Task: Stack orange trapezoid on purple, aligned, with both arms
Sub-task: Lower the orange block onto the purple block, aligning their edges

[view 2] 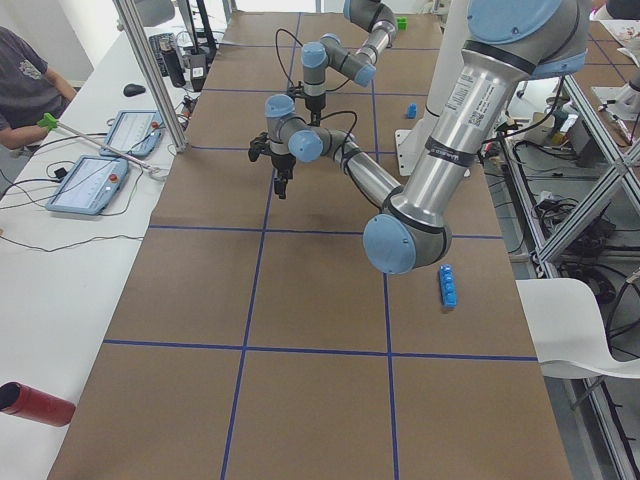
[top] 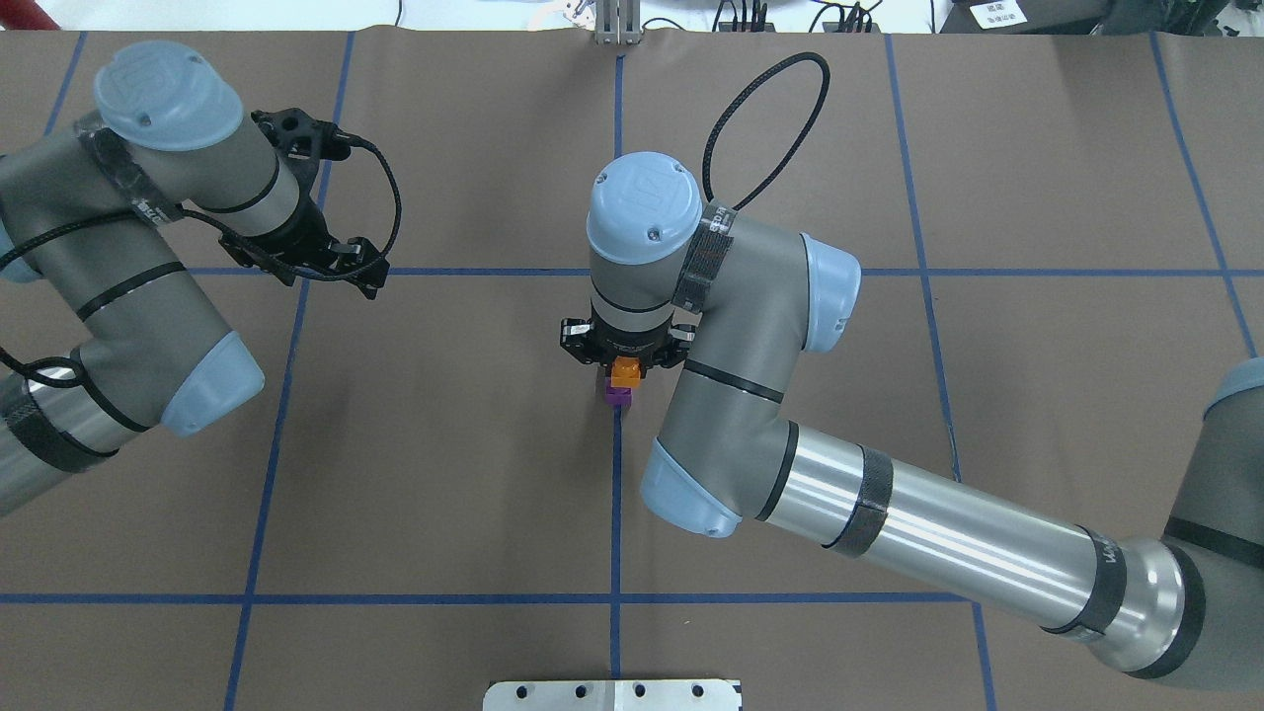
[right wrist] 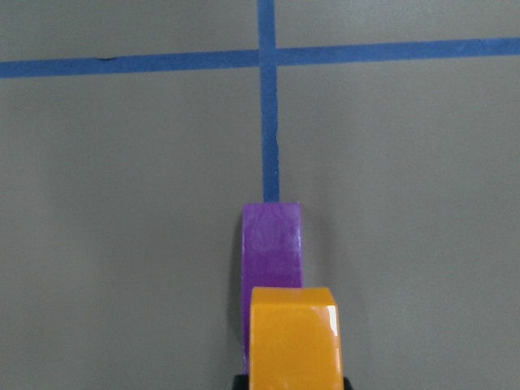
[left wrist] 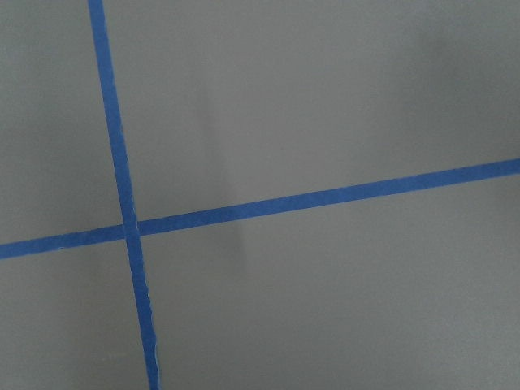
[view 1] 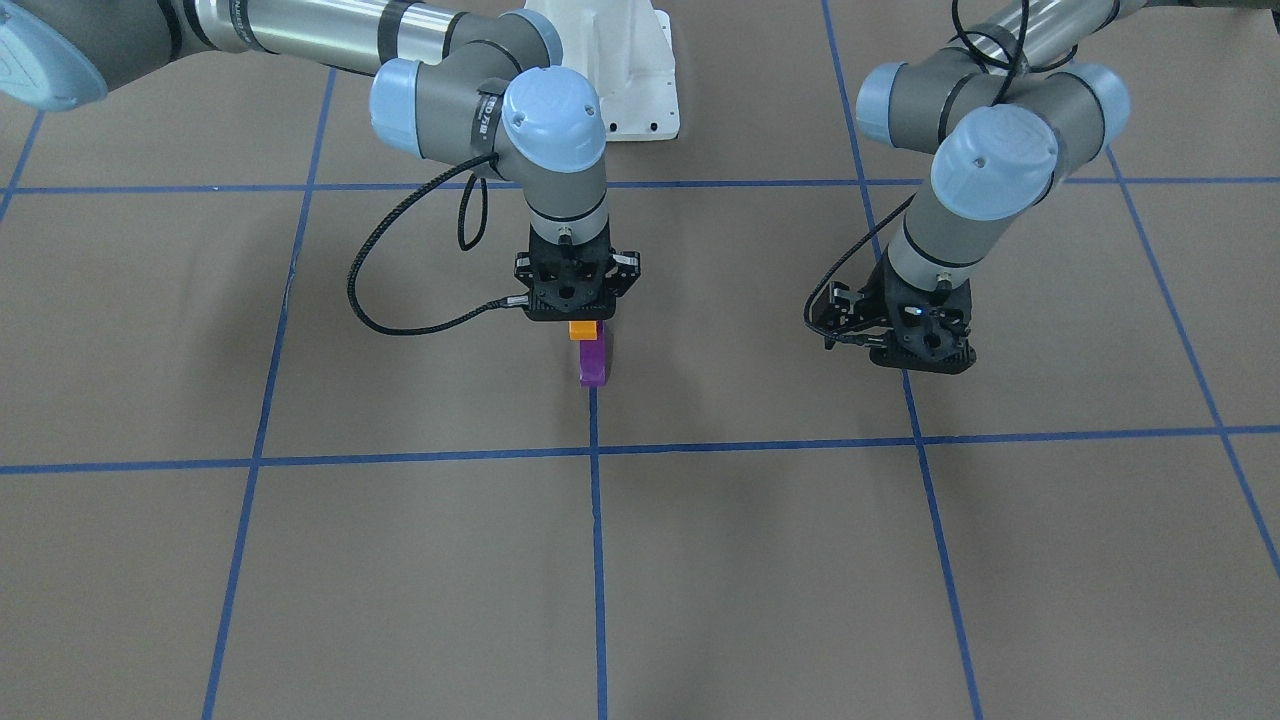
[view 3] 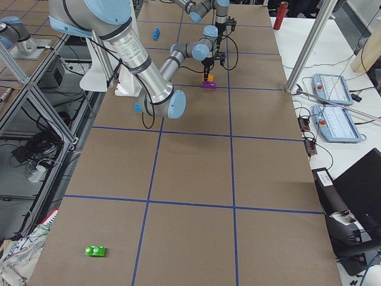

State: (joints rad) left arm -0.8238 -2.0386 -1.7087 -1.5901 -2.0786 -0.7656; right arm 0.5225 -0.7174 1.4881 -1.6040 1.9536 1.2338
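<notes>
Fingers of the right gripper [view 1: 584, 326] clamp the orange trapezoid [right wrist: 292, 337] directly over the purple block [right wrist: 273, 244].

Seen from the right wrist, the orange trapezoid is glossy, with a bright highlight on its flat face, and looks slightly wider than the purple block. That purple block is a glossy dark violet with one sloped side. It stands on the brown table [top: 444, 444] over a blue tape line [right wrist: 269, 122], roughly midway between the table's two ends and well in from both long edges. Whether the two blocks touch cannot be told. Well apart, the left gripper [top: 306, 252] hangs toward the table's left end, and whether its fingers are apart or together cannot be told.
</notes>
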